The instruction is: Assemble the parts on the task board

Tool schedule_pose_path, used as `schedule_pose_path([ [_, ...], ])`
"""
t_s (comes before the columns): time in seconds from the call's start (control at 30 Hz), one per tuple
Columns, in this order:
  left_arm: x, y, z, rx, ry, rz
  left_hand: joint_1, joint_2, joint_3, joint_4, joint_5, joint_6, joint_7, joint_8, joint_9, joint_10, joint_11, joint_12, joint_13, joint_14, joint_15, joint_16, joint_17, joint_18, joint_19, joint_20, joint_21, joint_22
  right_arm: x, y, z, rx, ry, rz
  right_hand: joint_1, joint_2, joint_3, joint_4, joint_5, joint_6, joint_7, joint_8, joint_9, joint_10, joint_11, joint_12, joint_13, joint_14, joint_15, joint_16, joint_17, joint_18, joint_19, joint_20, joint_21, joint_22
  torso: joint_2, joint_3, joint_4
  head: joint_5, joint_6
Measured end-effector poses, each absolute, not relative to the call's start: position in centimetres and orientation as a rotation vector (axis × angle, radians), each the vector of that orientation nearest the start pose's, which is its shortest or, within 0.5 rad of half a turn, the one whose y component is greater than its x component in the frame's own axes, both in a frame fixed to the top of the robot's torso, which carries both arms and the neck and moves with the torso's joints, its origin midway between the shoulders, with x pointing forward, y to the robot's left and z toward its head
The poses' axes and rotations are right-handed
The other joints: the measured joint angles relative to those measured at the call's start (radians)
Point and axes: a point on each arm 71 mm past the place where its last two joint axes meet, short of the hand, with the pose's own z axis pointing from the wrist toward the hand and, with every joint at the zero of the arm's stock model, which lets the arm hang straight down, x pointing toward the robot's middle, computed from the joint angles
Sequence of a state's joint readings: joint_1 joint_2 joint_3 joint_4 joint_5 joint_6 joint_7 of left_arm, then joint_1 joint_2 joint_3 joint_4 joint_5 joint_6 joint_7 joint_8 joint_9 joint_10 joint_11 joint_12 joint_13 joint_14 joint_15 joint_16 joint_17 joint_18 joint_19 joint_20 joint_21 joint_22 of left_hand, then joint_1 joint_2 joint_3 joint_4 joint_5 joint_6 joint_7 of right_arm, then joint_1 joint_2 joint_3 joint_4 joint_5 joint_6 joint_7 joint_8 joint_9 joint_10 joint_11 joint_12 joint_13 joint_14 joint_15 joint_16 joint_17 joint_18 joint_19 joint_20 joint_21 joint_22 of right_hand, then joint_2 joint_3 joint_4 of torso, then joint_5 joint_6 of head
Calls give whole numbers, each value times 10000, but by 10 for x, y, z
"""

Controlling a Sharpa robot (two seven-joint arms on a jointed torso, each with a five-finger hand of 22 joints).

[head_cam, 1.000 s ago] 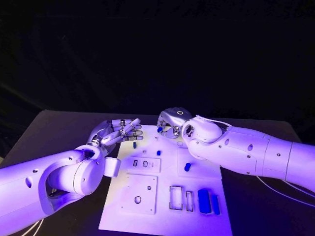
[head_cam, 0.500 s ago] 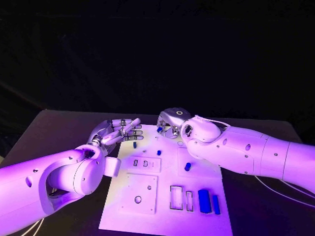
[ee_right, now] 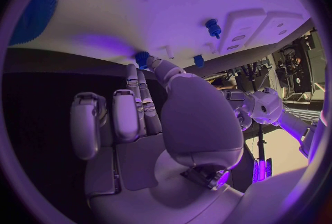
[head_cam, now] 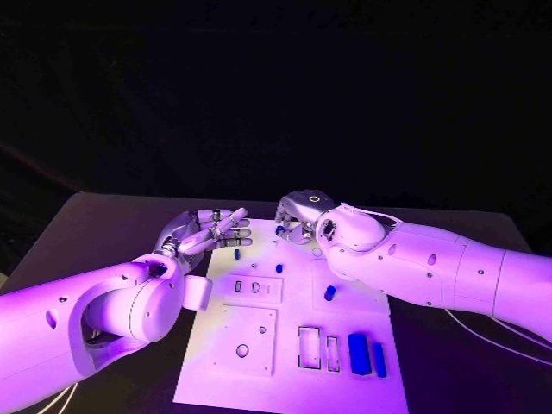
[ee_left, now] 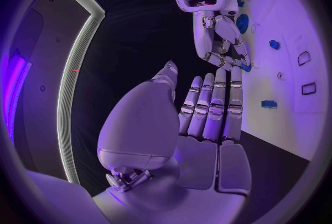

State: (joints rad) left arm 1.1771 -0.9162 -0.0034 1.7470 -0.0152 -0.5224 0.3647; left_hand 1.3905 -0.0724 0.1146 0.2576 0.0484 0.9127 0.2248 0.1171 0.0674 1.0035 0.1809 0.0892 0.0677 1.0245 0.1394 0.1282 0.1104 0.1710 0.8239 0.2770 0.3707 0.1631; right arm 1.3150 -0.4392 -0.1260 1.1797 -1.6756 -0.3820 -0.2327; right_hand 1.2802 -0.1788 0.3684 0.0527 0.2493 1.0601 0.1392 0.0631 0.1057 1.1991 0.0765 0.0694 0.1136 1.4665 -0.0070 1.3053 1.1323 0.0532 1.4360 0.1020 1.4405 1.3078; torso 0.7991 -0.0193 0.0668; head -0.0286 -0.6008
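The task board is a white plate lying lengthwise down the middle of the black counter, with raised panels, slots and small blue parts near its near right corner; another blue part stands mid-board. At the board's far edge the right hand pinches a small blue peg at its fingertips. The left hand sits at the far left edge, fingers straight and together, holding nothing. The right arm hides the far part of the board's right edge.
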Motion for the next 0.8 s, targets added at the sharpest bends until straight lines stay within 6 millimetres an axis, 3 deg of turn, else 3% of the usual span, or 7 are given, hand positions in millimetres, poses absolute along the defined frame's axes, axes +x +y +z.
schedule_pose_path([
  [0.1,450,192,-160,-11495,13892,-14896,0,0,0,0,0,0,0,0,0,0,0,0,0,0,0,-5,0,0,0,0,0,0,544,-89,-160,-3686,14714,4643,-87,-87,-286,77,-133,-306,-14,0,-55,-86,15,0,15,0,0,-37,-53,0,0,0,-19,0,0,4,-6,2,-1],
  [0.37,451,193,-161,-11509,13869,-14858,0,0,0,0,0,-36,36,0,0,0,0,-43,0,-35,35,-6,-1,0,0,0,0,0,537,-113,-158,-3498,14617,4733,-110,-110,-569,152,-20,-170,-46,67,3,39,-40,166,162,0,0,38,56,0,0,0,-6,-1,0,7,-17,-88,37],
  [0.57,452,193,-161,-11517,13859,-14841,0,0,0,0,0,-36,36,0,0,0,0,-43,1,-35,35,-6,-2,-1,0,0,0,1,524,-152,-146,-2908,14436,5064,152,-6,-574,156,378,304,-41,217,132,957,-178,628,421,-12,-36,354,434,0,249,-68,254,-2,-20,12,-45,-226,115],
  [0.67,452,193,-161,-11515,13862,-14848,0,0,0,0,0,-35,35,0,0,0,0,-43,0,-35,35,-6,-2,-1,0,0,0,0,519,-173,-141,-2397,14531,5182,205,-59,-672,221,495,308,-45,217,134,1384,-267,903,605,15,-133,415,532,0,274,-93,293,-2,-39,12,-63,-286,135],
  [0.8,452,193,-161,-11514,13864,-14855,0,0,1,0,0,-35,35,1,0,0,0,-43,0,-35,35,-5,-2,-1,0,0,0,1,514,-208,-138,-1414,14867,5176,177,-245,-1116,222,1153,115,-192,217,133,1990,-416,1925,1483,-7,-287,594,746,-1,284,-235,377,-3,-74,15,-98,-365,149],
])
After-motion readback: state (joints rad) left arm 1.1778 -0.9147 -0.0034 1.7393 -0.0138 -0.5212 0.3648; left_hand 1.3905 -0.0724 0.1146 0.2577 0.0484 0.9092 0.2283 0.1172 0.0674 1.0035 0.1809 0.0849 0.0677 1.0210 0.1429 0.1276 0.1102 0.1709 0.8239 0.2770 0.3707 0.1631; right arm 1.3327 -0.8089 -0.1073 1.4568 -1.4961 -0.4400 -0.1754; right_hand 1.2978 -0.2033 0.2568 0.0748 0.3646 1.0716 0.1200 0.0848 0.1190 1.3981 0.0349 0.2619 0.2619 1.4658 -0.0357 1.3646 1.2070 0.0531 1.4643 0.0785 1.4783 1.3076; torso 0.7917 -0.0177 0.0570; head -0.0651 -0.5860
